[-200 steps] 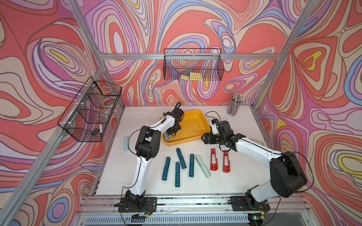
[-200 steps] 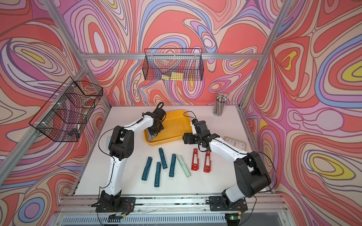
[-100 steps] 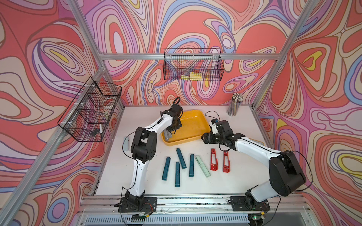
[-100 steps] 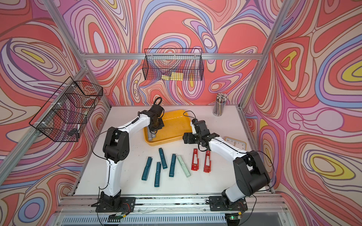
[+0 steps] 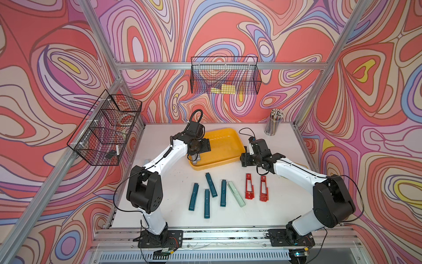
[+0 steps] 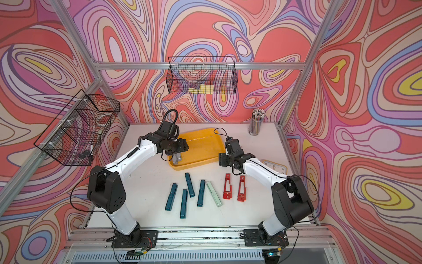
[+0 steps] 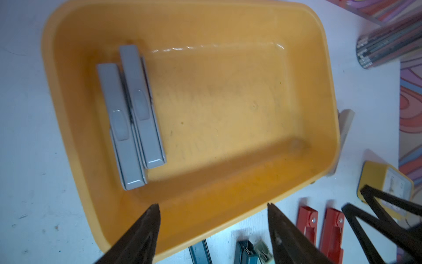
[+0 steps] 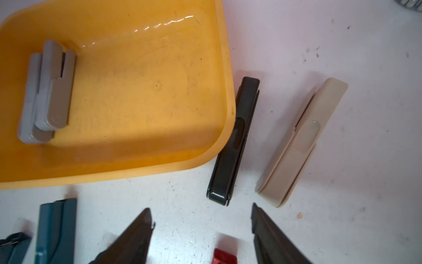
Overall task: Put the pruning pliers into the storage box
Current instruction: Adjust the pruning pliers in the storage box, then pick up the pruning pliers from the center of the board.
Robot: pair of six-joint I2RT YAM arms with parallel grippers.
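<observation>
The yellow box (image 5: 214, 166) holds two grey pliers (image 7: 124, 128) at its 8 o'clock corner. Only the right wrist view shows black pliers (image 8: 233, 141). The left gripper (image 7: 212, 210) and right gripper (image 8: 201, 212) gape, empty.

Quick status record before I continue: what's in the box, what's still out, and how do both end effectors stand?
in storage box: two grey pliers, side by side, touching
out, at box rim: black pliers, with beige pliers beside
out, front row: four teal pliers, mint pliers, two red pliers
left end effector: open, empty, over the box
right end effector: open, empty, over table near black pliers
</observation>
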